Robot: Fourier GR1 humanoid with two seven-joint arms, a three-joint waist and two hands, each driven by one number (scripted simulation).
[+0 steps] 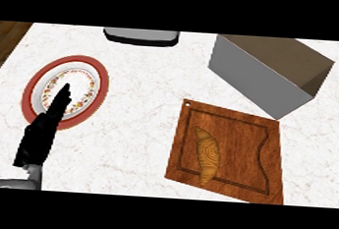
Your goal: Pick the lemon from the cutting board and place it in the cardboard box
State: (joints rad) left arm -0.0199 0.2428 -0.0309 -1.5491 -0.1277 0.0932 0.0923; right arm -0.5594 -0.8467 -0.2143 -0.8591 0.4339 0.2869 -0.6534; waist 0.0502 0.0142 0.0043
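A wooden cutting board (238, 133) lies on the counter at the lower right. On its left half rests a golden-brown croissant (206, 156); no lemon shows anywhere in the head view. Behind the board stands the open box (260, 80), grey outside and brown inside, tilted toward the right. My left hand (43, 129) comes in at the lower left with straight fingers pointing up, their tips over the red-rimmed plate (92, 99). It holds nothing and is far left of the board. My right hand is out of sight.
The red-rimmed plate with a patterned inner ring sits at the left of the white marble counter (139, 119). A dark and white appliance (142, 36) stands at the far edge, top centre. Wooden floor shows past the counter's left and right corners.
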